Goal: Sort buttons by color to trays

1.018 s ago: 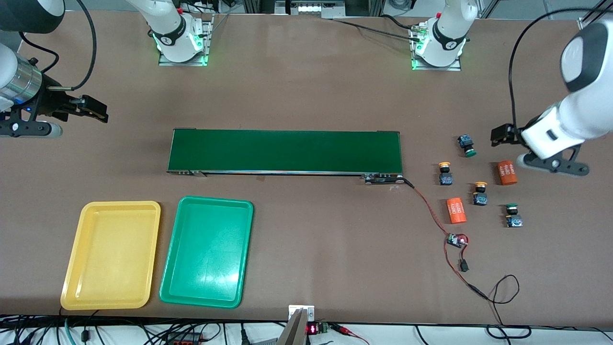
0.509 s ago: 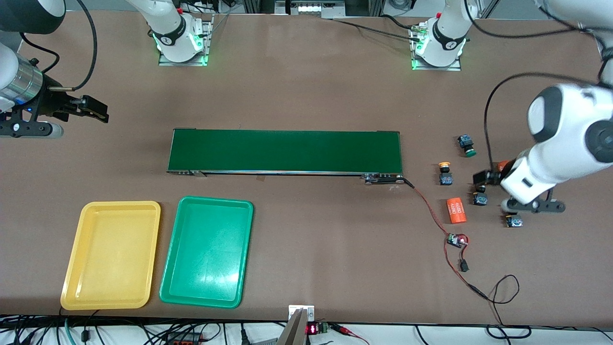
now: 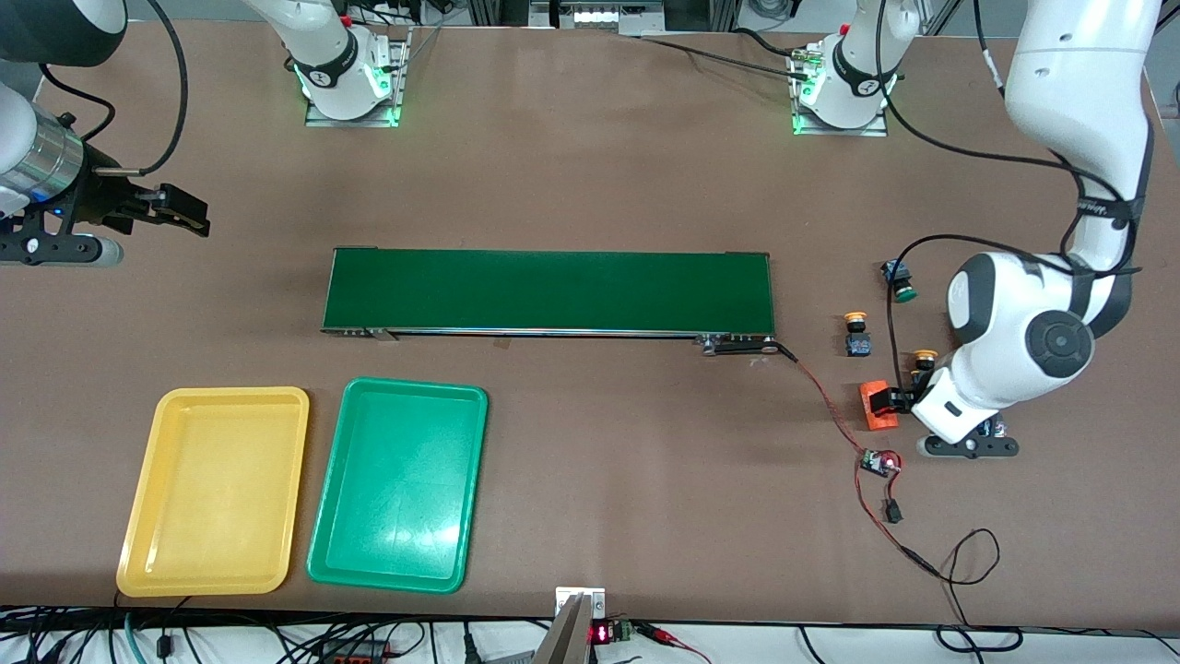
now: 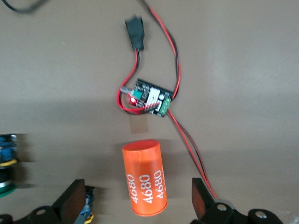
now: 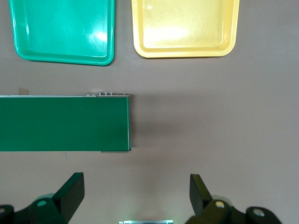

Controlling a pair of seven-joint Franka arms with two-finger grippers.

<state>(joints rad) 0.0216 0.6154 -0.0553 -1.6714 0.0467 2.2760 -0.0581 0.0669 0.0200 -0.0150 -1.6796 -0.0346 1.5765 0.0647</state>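
One orange cylinder (image 4: 144, 178) lies between the spread left claw (image 4: 135, 205); right claw (image 5: 135, 196) waits spread.

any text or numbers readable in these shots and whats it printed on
"4680", printed in white three times along the side of the orange cylinder lying under the open left gripper.
In the front view the same cylinder is partly hidden by the left arm, so its print cannot be read there.
The small red display at the table's near edge: too small to read.
Nothing else carries readable text.
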